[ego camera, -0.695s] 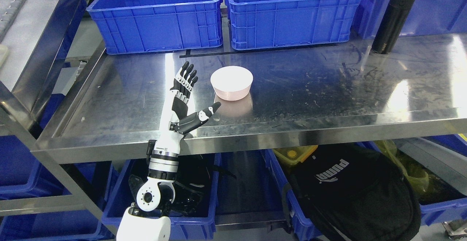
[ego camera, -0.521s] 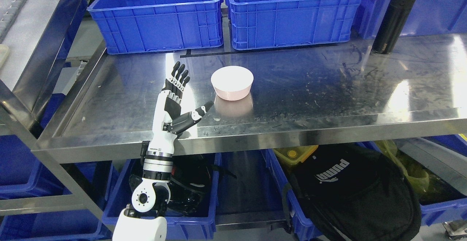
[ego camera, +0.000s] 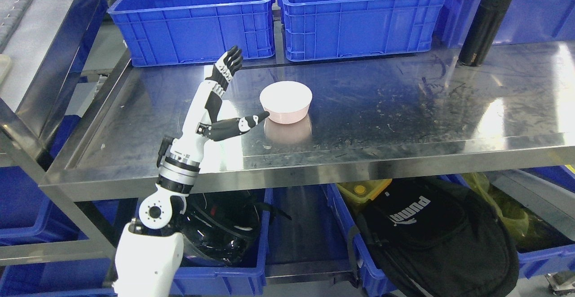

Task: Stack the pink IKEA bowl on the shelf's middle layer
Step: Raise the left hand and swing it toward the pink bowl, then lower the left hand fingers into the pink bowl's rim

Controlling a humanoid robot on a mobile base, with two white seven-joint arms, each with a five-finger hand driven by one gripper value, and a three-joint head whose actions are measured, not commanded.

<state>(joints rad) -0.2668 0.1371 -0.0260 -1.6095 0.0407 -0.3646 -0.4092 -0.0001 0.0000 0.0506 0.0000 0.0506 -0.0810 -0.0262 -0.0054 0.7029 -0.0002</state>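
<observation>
One pink bowl (ego camera: 286, 101) stands upright on the steel shelf (ego camera: 404, 108), near its front half and a little left of the middle; no second bowl shows. Behind it two blue crates (ego camera: 193, 23) sit side by side along the back edge, with part of a third crate (ego camera: 534, 14) at the far right, and one black flask (ego camera: 486, 23) stands upright just in front of that third crate, well apart from the bowl. On the layer below lie one black backpack (ego camera: 435, 234) and, to its left, a blue bin (ego camera: 233, 261) with a dark glossy object inside. Only the left hand (ego camera: 224, 97) is in view, its arm rising from the lower left across the shelf's front edge. The hand is wide open and holds nothing: the four fingers (ego camera: 229, 63) point up and away, left of the bowl and clear of it, while the thumb (ego camera: 251, 121) stretches sideways with its tip well above the bowl, only overlapping its near left wall in the view.
</observation>
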